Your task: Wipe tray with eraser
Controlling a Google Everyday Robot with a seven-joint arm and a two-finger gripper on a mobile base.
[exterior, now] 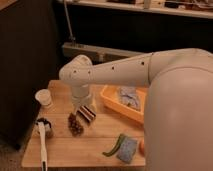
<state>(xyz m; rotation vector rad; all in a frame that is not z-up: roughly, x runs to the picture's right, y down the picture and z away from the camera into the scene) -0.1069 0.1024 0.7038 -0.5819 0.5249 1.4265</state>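
The yellow-orange tray (116, 106) stands at the right back of the wooden table, with a grey-blue cloth (129, 96) lying inside it. The striped eraser (88, 114) lies on the table just left of the tray's near corner. My gripper (82, 106) hangs from the white arm directly above and slightly left of the eraser, pointing down. It is open, and the wrist hides most of it. The eraser rests on the wood and is not lifted.
A dark brown cone-like thing (75, 125) sits beside the eraser. A white cup (45, 98) and a white-handled brush (42, 145) are at the left. A green pod (114, 145) and a blue-grey sponge (127, 150) lie at the front. My arm's bulk fills the right.
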